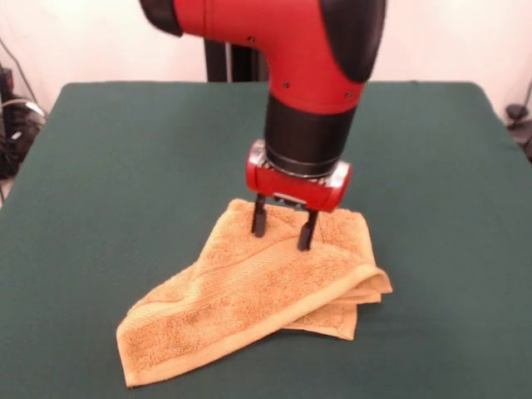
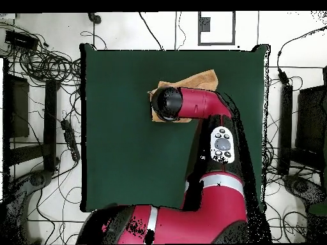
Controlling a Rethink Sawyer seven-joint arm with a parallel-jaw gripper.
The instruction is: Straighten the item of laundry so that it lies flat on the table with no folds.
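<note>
The item of laundry [image 1: 249, 295] is an orange-tan terry towel lying rumpled on the green table [image 1: 116, 183], near its front edge. One side is doubled over into a thick fold at the right, with layers showing underneath. My gripper [image 1: 283, 231] stands open over the towel's far part, its two black fingertips resting on or just above the cloth, nothing held between them. From above, the towel [image 2: 198, 80] shows only in part, since the arm's wrist covers most of it and hides the gripper.
Green cloth stretches wide on all sides of the towel. The red arm [image 2: 204, 105] reaches across the table's right half in the overhead view. Cables and equipment [image 2: 38, 127] lie on the floor beyond the table's edges.
</note>
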